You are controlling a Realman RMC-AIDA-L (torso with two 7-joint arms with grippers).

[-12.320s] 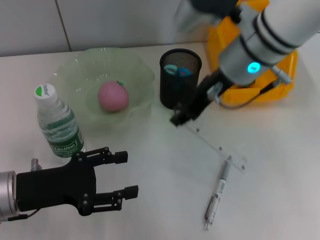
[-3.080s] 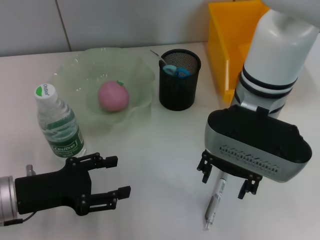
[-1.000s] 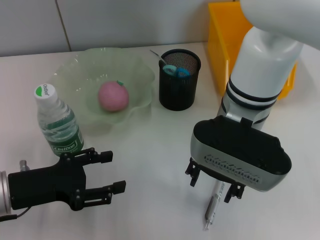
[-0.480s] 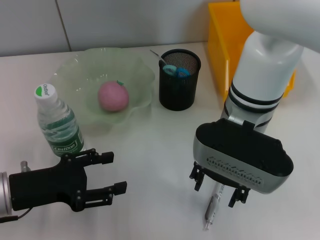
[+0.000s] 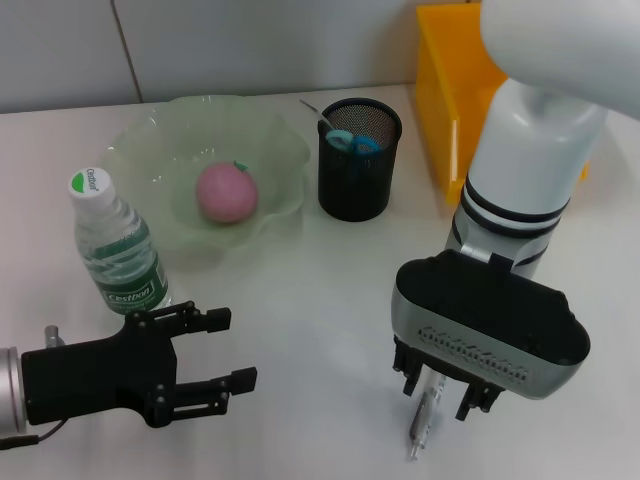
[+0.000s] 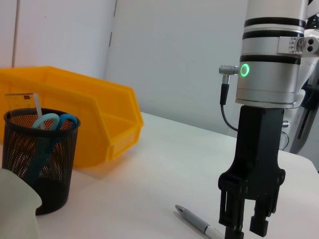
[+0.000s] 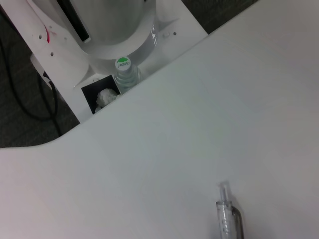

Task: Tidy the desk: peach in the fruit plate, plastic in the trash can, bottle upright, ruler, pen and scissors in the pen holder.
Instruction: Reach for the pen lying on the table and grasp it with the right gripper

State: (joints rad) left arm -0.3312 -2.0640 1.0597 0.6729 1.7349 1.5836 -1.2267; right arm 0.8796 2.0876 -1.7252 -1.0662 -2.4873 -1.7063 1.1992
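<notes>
Now the right tool (image 5: 440, 395) hangs right over the pen (image 5: 424, 420), its fingers apart, one on each side. The pen lies flat on the worktop (image 5: 320, 290) (at about 5 o'clock). The left tool (image 5: 205, 365), fingers apart, waits at 7 o'clock.

Since 12 s ago ruler (image 5: 316, 112) now in pen holder (image 5: 358, 160); right gripper (image 5: 447, 396) moved over to pen (image 5: 424, 418), fingers straddling it.
</notes>
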